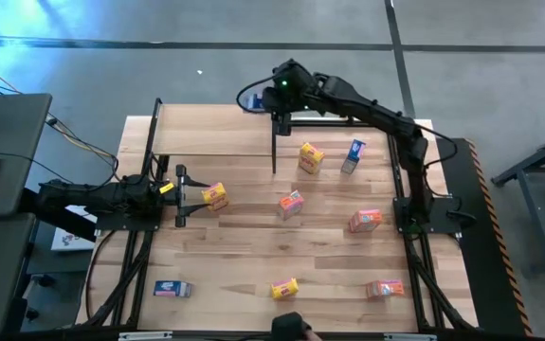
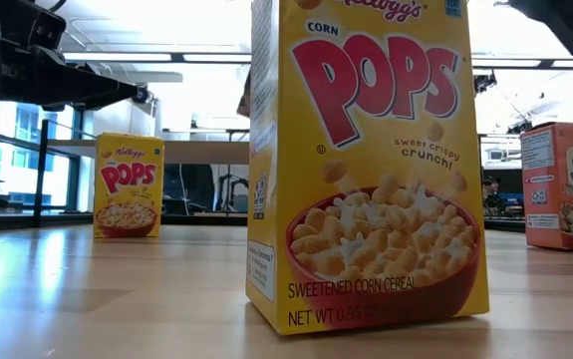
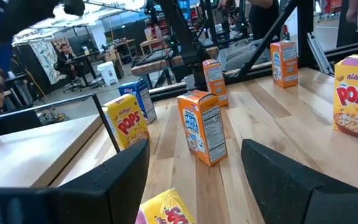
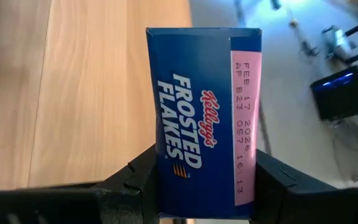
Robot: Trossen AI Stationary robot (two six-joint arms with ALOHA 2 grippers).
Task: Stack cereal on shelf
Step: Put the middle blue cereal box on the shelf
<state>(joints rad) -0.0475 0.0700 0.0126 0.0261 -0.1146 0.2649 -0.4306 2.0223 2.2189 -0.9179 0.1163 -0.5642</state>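
1. My right pincer point(image 4: 207, 186) is pinching a blue Frosted Flakes box point(image 4: 203, 118) between its two fingers, up at the far edge of the shelf point(image 1: 215, 142), the light board on the far left of the worktop point(image 1: 338, 270).
2. The grip sits low on the box and looks square in the right wrist view, so I judge I can set it down without re-gripping.
3. To do this step well, I bring the box down flat onto the board, well inside its edge, since the floor shows just beyond it.
4. I release only once the base is fully seated, then pull straight back so the fingers don't drag it over.
5. My left pincer point(image 1: 181, 197) hangs spread just beside a yellow box point(image 1: 214, 196) near the black posts, clamping nothing.
6. Other boxes wait scattered over the worktop: yellow Corn Pops point(image 2: 366, 165), three orange Mini-Wheats boxes point(image 3: 202, 127), and two other blue ones point(image 1: 353, 156).
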